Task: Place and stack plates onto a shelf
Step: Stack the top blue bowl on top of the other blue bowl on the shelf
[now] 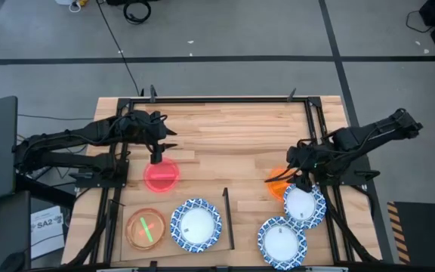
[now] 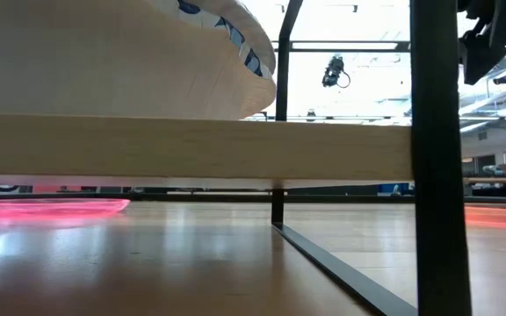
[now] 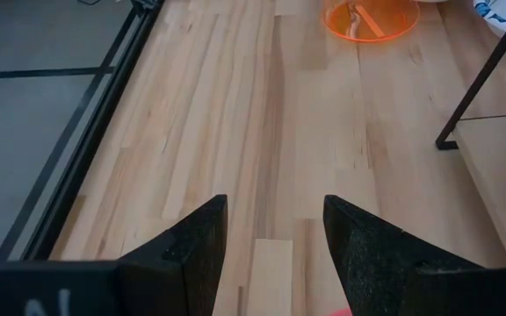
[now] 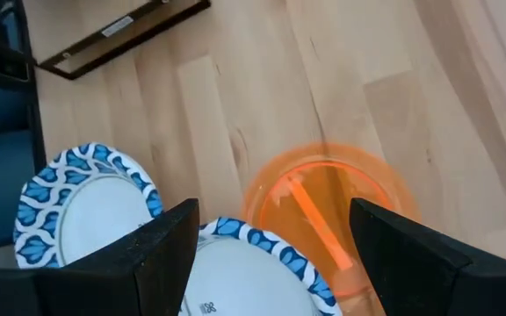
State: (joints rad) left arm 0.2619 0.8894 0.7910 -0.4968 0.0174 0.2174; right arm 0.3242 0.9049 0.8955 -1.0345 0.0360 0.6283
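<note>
My left gripper [image 1: 157, 156] [image 3: 275, 206] is open and hovers at the far edge of the translucent red plate [image 1: 161, 175] [image 2: 51, 208], which lies flat on the table. My right gripper [image 1: 302, 180] [image 4: 272, 211] is open above the spot where a blue-rimmed plate [image 1: 305, 204] [image 4: 235, 281] meets the orange plate [image 1: 276, 185] [image 4: 341, 211]. The pale shelf [image 3: 499, 175] [image 2: 235, 145] stands at the near left, with its black bar [image 1: 227, 219] on the right edge. It carries a blue-rimmed plate [image 1: 196, 225] and an orange plate with a green streak [image 1: 146, 229].
Another blue-rimmed plate [image 1: 282, 242] [image 4: 82, 206] lies near the table's near right edge. A black frame [image 1: 225, 99] runs around the tabletop, with an upright post [image 2: 433, 158] close to the low camera. Bare wood lies across the table's middle and far side.
</note>
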